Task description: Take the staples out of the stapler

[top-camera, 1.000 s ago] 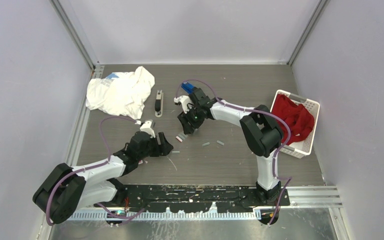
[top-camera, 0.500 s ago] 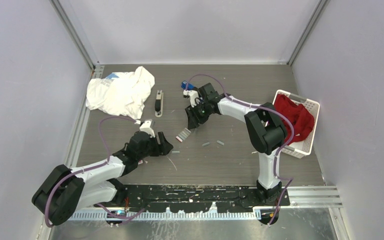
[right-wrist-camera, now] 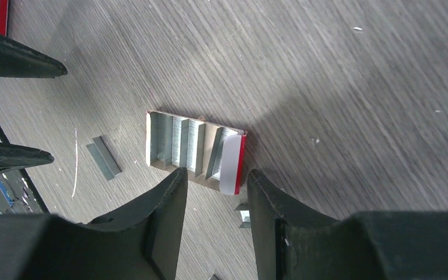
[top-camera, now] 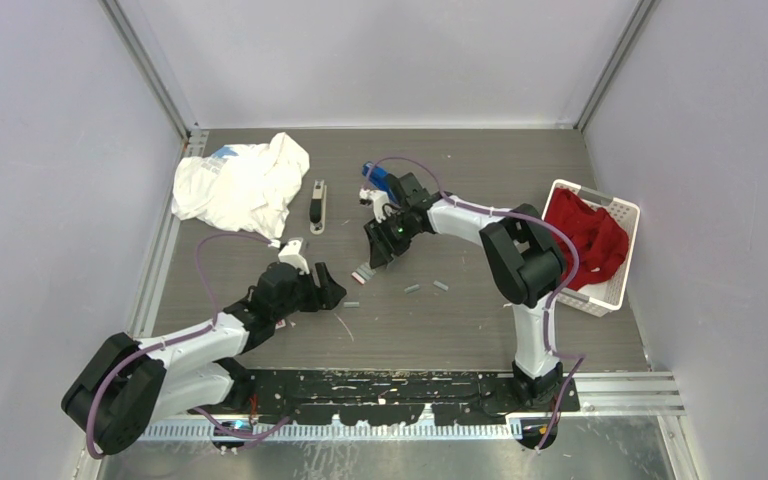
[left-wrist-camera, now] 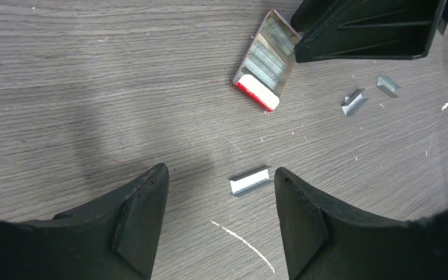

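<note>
The left end effector [left-wrist-camera: 220, 173] hovers low over the tabletop [left-wrist-camera: 64, 87], fingers wide apart, holding nothing. One staple strip [left-wrist-camera: 249, 179] lies flat between its fingertips. Two further staple strips [left-wrist-camera: 354, 100] lie loose off to the right. Beyond, a small open box [right-wrist-camera: 195, 150] with a white-and-red flap holds rows of staples. The right end effector [right-wrist-camera: 216, 175] stands over one edge of the box, fingers partly apart, nothing clamped; contact with the box cannot be determined. The stapler [top-camera: 317, 207] lies farther back beside a white cloth [top-camera: 240, 185], well apart from both end effectors.
</note>
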